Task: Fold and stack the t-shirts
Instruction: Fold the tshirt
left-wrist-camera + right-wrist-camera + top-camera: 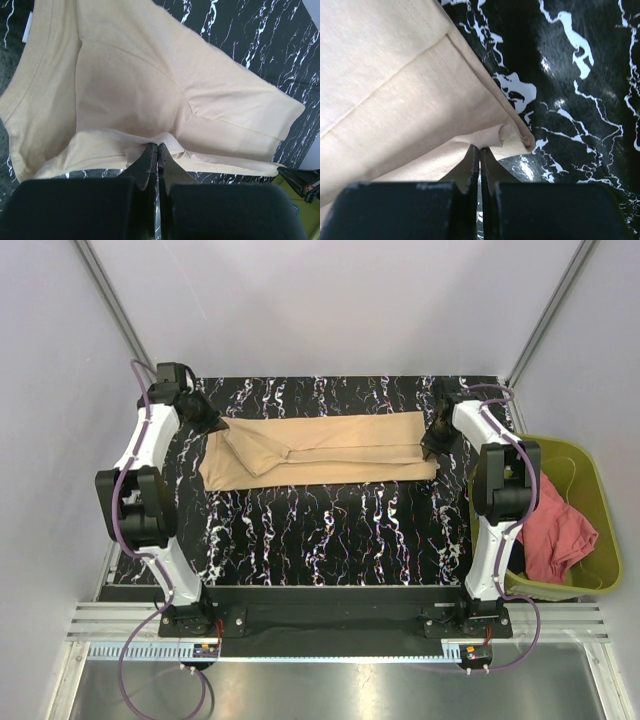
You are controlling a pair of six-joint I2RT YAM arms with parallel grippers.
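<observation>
Left gripper (152, 148): jaws pressed together on a pinch of the tan t-shirt (320, 450) at its collar end. Right gripper (480, 148): likewise clamped, on a small tuck of cloth at the hem corner. I hold the garment at both ends.

Surface (320, 540): black with white veining. The tan t-shirt lies across its far part as a long band, collar end to my left, hem to my right, with a sleeve (255, 448) folded in over the body.

Olive-green bin (592, 472): stands off the surface's right edge, beside the right arm. The salmon-red t-shirt (555, 530) lies bunched inside it, untouched.

Assessment: I judge the lengthwise fold of the first shirt to be the step in hand, and the task to be in its early part. The next move, as I read it, calls for both arms to let go of the band, the right one first, before any crosswise fold. Risk: both pinches are thin and may slip.
</observation>
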